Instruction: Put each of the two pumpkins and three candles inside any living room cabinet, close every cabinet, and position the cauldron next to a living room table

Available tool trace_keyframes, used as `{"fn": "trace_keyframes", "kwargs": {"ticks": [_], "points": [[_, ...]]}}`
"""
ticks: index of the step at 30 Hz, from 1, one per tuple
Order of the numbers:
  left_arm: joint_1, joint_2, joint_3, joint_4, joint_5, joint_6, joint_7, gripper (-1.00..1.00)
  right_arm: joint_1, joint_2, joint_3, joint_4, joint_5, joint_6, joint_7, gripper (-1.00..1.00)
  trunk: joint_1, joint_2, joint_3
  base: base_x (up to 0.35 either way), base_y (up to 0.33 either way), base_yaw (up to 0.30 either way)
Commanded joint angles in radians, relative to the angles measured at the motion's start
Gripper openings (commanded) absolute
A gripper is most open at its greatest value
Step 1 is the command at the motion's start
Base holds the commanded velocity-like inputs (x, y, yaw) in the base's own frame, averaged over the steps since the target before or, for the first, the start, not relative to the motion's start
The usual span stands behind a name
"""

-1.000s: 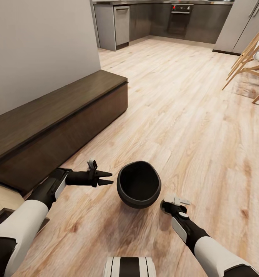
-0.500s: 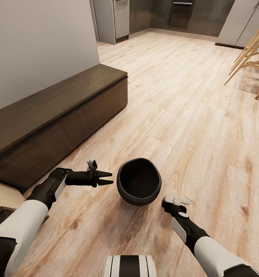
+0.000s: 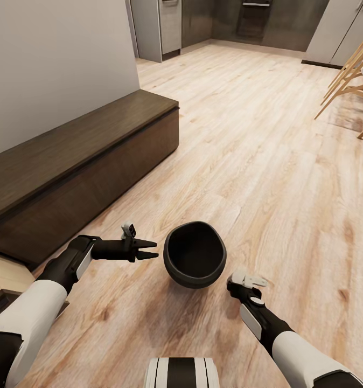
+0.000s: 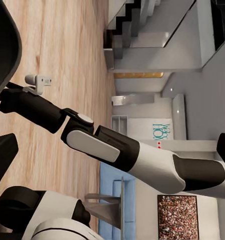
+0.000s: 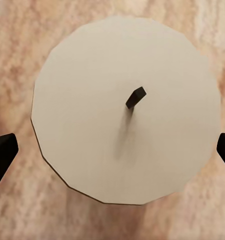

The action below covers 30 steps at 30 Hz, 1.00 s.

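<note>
One cauldron [image 3: 195, 261], one cabinet [image 3: 68, 172], two end effectors flanking.

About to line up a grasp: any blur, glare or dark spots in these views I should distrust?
Head view: sharp and evenly lit, though the round black cauldron is too dark inside for detail. Right wrist view: the pale round candle top is crisp, its dark wick casting a faint shadow. Left wrist view: clear, no glare.
</note>
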<state>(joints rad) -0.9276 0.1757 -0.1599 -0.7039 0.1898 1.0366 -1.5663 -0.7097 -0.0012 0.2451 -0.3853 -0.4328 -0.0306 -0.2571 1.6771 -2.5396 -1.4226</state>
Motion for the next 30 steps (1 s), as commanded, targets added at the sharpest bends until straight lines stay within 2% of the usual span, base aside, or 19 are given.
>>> {"fn": "trace_keyframes", "kwargs": {"ticks": [1,12,16,30], "points": [[-0.001,0.001,-0.004,0.0,0.002,0.011,-0.005,1.0,-0.001,-0.001,0.008,0.0,-0.01,-0.003,-0.007,1.0,0.0,0.0,-0.001,0.0,0.0,0.0],[0.0,0.001,-0.004,0.0,0.002,0.011,-0.005,1.0,-0.001,-0.002,0.007,0.0,-0.012,-0.003,-0.012,1.0,0.0,0.0,-0.001,0.0,0.0,0.0],[0.0,0.001,-0.004,0.0,0.002,0.011,-0.005,1.0,-0.001,-0.002,0.007,0.0,-0.012,-0.003,-0.013,1.0,0.002,-0.001,-0.016,0.0,0.0,0.0],[0.0,0.001,-0.004,0.0,0.002,0.011,-0.005,1.0,-0.001,-0.002,0.005,0.0,-0.012,-0.004,-0.013,1.0,0.002,-0.001,-0.016,0.0,0.0,0.0]]}}
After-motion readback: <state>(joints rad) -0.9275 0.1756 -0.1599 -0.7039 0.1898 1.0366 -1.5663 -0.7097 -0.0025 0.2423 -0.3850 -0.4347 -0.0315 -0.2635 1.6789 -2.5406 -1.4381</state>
